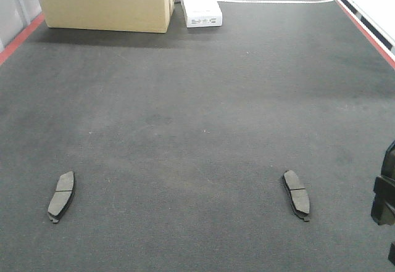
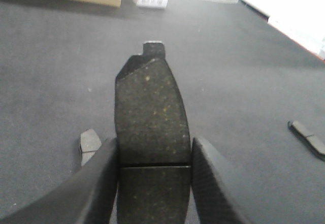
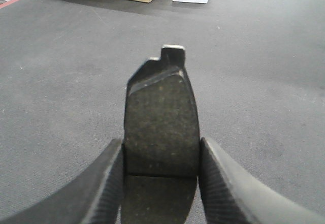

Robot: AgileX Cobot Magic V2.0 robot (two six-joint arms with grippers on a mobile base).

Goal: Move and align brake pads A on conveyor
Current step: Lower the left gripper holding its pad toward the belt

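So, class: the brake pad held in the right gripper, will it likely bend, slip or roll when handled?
The brake pad looks thick and flat, so probably stiff and unlikely to roll. Its gritty face and the right gripper fingers' ribbed pads suggest little slipping.

I count four brake pads, all flat, dark grey, curved oblongs with a thin groove across the middle. Two lie flat on the conveyor (image 1: pixel 197 99), a dark charcoal textured belt with red edge strips: the left pad (image 1: pixel 62 196) and the right pad (image 1: pixel 297 194), well apart, each roughly lengthwise up the belt and canted slightly inward. The third pad (image 2: pixel 151 127) is clamped in my left gripper (image 2: pixel 154 183), end tab pointing away. The fourth pad (image 3: pixel 161 122) sits likewise in my right gripper (image 3: pixel 160 183).
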